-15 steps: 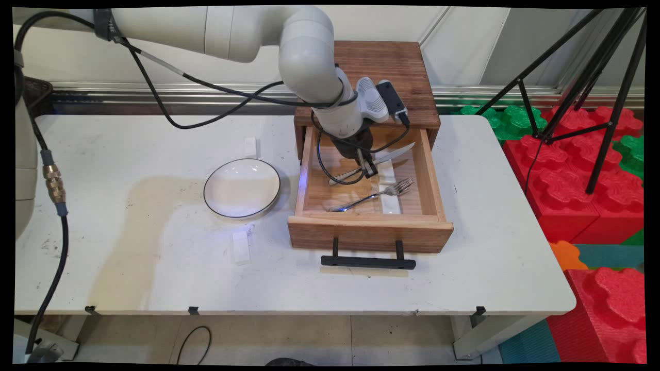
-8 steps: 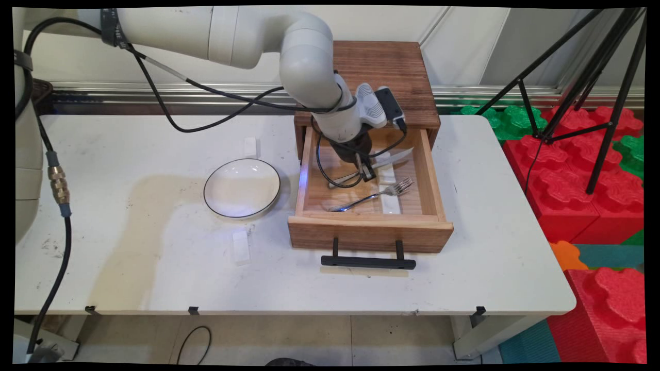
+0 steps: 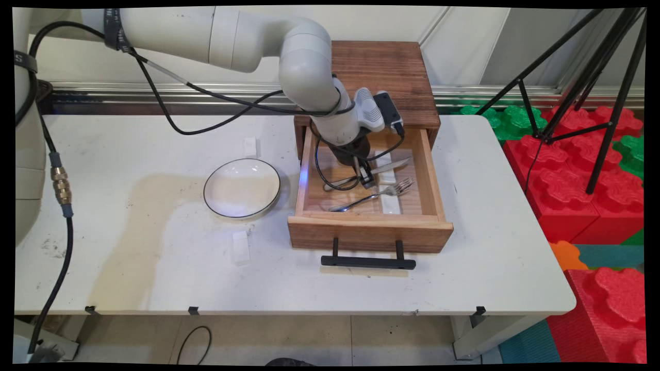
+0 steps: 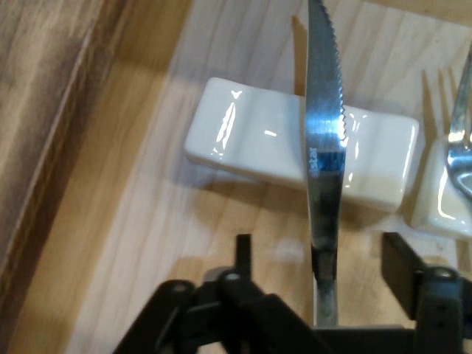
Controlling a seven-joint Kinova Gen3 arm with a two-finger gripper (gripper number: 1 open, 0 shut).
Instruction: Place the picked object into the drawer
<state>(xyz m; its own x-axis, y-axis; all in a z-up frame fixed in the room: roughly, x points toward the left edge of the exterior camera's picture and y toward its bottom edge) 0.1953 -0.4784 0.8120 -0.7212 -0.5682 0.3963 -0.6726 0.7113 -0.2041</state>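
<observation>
The black two-finger gripper (image 3: 365, 176) is down inside the open light-wood drawer (image 3: 430, 178) of the dark-topped wooden cabinet (image 3: 392, 67) at the far side of the white table (image 3: 154, 278). In the hand view the gripper (image 4: 317, 258) stands wide, its fingers (image 4: 402, 269) on either side of the serrated steel table knife (image 4: 324, 147) with clear gaps to the blade; the knife is not gripped.

The knife (image 3: 392, 165) lies across a white glazed ceramic cutlery rest (image 4: 251, 136), blade running away from the gripper toward the drawer's right wall. Whether the handle end touches the drawer floor under the linkage cannot be told.

Just beside this rest is a second white ceramic rest (image 4: 435, 203), bearing the steel fork (image 3: 379, 194), which lies nearer the drawer front with its tines to the right. The fork's tines (image 4: 457, 118) sit close to the gripper's right-hand finger in the hand view. The drawer's left wall (image 4: 51, 125) runs close on the other side. A loop of black cable (image 3: 330, 180) hangs from the wrist into the drawer's left half.

On the table left of the drawer: a shallow white plate with a dark rim (image 3: 242, 187), a small white block (image 3: 250, 147) behind it and another white block (image 3: 240, 247) in front. The drawer's black bar handle (image 3: 367, 262) projects toward the near edge.
</observation>
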